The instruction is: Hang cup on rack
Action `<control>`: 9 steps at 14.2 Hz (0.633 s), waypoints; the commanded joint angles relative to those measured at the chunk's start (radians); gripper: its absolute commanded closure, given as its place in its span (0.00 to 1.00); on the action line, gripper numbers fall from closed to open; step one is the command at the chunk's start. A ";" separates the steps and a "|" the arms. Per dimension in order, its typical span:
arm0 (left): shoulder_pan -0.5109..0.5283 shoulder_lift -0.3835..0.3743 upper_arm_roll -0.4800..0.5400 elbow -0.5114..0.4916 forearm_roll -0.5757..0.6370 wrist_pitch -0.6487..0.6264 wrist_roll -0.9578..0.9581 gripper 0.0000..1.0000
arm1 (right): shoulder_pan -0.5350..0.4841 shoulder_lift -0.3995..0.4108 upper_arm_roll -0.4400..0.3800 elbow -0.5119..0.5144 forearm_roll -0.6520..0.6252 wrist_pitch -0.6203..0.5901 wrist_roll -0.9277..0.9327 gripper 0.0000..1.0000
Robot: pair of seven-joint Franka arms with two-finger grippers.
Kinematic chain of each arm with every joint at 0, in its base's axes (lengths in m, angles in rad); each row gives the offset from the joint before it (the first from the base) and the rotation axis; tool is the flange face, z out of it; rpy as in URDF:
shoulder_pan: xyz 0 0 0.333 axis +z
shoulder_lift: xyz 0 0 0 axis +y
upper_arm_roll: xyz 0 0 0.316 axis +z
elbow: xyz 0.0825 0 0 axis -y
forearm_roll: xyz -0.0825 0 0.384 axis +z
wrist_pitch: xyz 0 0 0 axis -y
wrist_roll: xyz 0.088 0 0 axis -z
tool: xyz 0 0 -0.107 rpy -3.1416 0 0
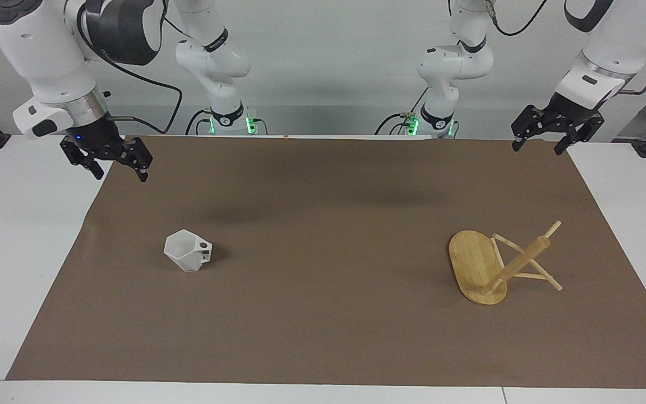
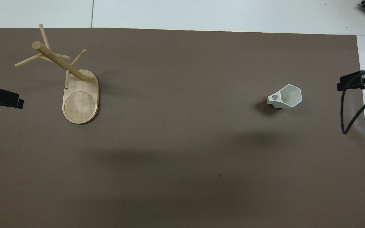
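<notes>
While nothing is yet hung, the open, empty right gripper (image 1: pixel 114 164) waits above the mat's corner, the faceted white cup (image 1: pixel 187 251) stands untouched, the bamboo peg rack (image 1: pixel 499 264) stands well apart, and the left gripper (image 1: pixel 550 136) hangs open, empty.

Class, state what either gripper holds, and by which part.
Nothing. The left gripper and right gripper hang open; the faceted white cup stands untouched.

Cut off at the edges — both arms, both hands

In the overhead view only a tip of the left hand (image 2: pixel 1 98) and of the right hand (image 2: pixel 361 83) shows; the facing view crops both arms' upper links — the mug's (image 1: pixel 188 250) inside is unseen there.
</notes>
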State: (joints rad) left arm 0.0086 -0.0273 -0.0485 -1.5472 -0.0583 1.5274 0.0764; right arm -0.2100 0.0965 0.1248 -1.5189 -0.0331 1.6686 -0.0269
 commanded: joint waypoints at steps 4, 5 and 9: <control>0.002 -0.011 -0.002 -0.010 0.014 -0.010 -0.009 0.00 | -0.017 -0.026 0.009 -0.026 -0.010 0.002 0.022 0.00; 0.002 -0.011 -0.002 -0.010 0.014 -0.010 -0.009 0.00 | -0.014 -0.026 0.009 -0.026 -0.010 0.003 0.022 0.00; 0.004 -0.011 -0.002 -0.010 0.014 -0.010 -0.009 0.00 | -0.008 -0.038 0.010 -0.067 -0.010 0.032 0.025 0.00</control>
State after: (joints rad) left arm 0.0086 -0.0273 -0.0485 -1.5472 -0.0583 1.5274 0.0764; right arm -0.2149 0.0952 0.1269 -1.5247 -0.0331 1.6698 -0.0269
